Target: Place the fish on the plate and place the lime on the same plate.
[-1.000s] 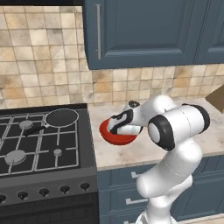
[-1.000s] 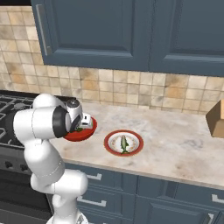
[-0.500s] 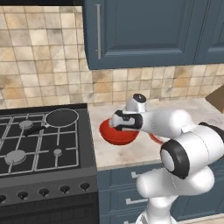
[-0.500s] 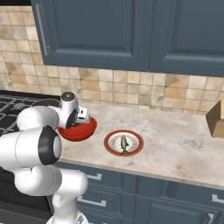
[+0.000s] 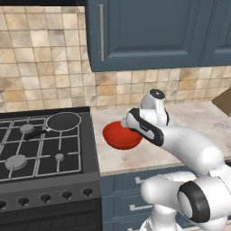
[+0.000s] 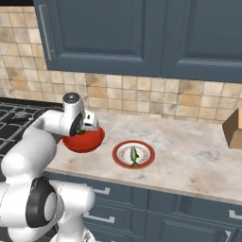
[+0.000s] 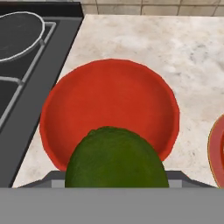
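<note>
Since the earlier frames my arm has swung its forearm out to the right while the gripper [image 6: 84,126] has stayed over the bowl [image 6: 85,142], and the lime [image 7: 116,157] now rides up against the hand camera.

Left to right across the counter [image 6: 189,156]:

1. Stove [image 5: 40,149]. It sits at the far left, with a dark pan [image 5: 63,121] on its rear burner. In the hand view the stove edge runs just beside the bowl.
2. Bowl. All red, it stands on the counter next to the stove. The gripper hangs directly above it in both base views.
3. Lime. In the hand view it fills the lower centre, in front of the bowl's near rim, lying where the fingers come up; the fingertips themselves are hidden behind it. In the right base view a sliver of green shows at the gripper. I read the fingers as clenched on the lime, with the lime lifted clear of the bowl.
4. Plate [image 6: 146,159]. Red-rimmed, it lies just right of the bowl, apart from it. The fish [image 6: 134,155] rests on its white centre, lengthwise toward me.
5. Box [image 6: 233,127]. Brown, it stands at the far right edge.
</note>
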Controlling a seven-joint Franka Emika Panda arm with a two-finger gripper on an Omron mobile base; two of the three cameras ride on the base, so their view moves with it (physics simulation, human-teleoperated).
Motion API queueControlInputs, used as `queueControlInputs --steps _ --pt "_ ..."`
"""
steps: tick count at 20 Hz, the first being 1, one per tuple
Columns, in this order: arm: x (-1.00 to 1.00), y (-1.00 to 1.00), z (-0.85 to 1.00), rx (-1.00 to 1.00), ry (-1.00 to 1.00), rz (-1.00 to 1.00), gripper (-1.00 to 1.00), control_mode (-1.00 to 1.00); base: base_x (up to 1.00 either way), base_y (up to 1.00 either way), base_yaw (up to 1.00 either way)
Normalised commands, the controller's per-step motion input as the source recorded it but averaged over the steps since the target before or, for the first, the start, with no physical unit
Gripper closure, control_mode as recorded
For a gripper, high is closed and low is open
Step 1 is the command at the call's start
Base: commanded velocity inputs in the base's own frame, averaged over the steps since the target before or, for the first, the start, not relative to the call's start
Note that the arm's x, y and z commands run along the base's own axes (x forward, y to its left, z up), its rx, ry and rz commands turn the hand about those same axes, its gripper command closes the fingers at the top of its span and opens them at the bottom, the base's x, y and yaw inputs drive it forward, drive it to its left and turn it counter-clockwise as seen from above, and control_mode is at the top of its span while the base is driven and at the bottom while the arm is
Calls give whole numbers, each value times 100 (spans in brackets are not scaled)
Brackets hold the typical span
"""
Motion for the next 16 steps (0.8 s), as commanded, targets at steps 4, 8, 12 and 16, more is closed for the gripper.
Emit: queueControlInputs --steps 4,8,12,16 --pt "-20 -56 2 0 0 -2 100 -100 0 0 0" --pt "-5 -60 0 0 0 -2 100 -100 0 0 0" --pt "0 -68 0 0 0 0 100 -100 0 0 0" --pt "0 -69 -5 0 0 0 100 -100 0 0 0"
